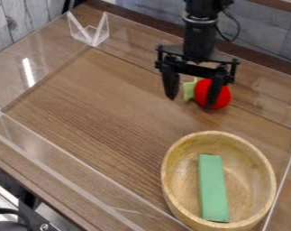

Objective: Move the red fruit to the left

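Camera: hand [197,87] spread, no grip visible; red fruit [213,94], probably light, smooth and prone to roll, best pinched across its round middle.

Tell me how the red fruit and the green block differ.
The red fruit is round and has a light-green stem, while the green block is a plain, elongated rectangle. The fruit sits on the wooden table, partly behind the gripper; the block lies inside the round bowl, in full view. Both have one main solid color.
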You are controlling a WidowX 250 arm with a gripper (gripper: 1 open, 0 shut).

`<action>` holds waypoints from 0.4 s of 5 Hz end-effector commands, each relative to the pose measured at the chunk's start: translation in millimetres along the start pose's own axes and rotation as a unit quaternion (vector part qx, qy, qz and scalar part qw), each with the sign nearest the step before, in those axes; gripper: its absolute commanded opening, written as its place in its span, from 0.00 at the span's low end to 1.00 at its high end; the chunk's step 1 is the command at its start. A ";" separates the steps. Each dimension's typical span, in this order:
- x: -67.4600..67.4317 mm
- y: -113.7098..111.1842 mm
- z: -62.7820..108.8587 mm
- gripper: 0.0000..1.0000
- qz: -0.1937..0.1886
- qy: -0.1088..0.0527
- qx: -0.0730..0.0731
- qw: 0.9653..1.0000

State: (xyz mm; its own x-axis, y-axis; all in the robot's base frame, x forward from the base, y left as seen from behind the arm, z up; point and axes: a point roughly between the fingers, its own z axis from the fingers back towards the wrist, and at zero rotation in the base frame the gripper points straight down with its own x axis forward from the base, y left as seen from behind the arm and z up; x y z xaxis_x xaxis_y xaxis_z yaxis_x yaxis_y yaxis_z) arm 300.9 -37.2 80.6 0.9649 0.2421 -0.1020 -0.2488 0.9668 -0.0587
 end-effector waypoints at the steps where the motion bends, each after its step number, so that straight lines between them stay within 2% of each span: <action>1: 15.6 -17.9 1.4 1.00 0.102 -0.047 -0.041 0.993; 2: 25.1 -27.8 -16.5 1.00 0.203 -0.064 -0.065 0.975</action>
State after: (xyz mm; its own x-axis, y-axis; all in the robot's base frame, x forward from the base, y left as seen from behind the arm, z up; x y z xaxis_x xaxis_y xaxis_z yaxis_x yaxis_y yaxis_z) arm 323.9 -57.8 48.4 0.7837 0.6188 -0.0547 -0.6200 0.7737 -0.1300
